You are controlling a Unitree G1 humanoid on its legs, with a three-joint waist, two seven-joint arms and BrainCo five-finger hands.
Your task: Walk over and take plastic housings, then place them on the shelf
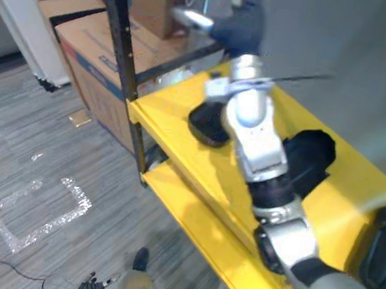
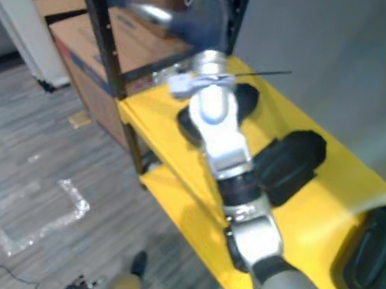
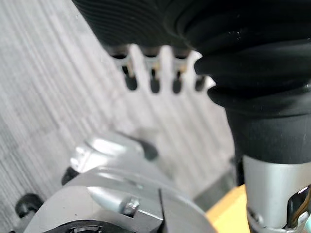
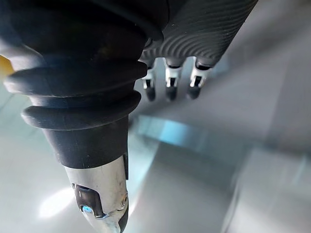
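Several black plastic housings [image 2: 291, 163] lie on the top level of the yellow shelf [image 2: 325, 217]. The right hand [image 4: 170, 80] is raised past them, its fingers straight and empty. The left hand [image 3: 153, 73] hangs relaxed above the floor [image 3: 58, 97].

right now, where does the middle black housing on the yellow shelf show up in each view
left eye view: the middle housing lies right of centre on the yellow shelf.
right eye view: the same housing, a little nearer the centre.
left wrist view: left hand over grey floor.
right wrist view: right hand before blurred grey.
shared landmark: the black post at the shelf's corner.
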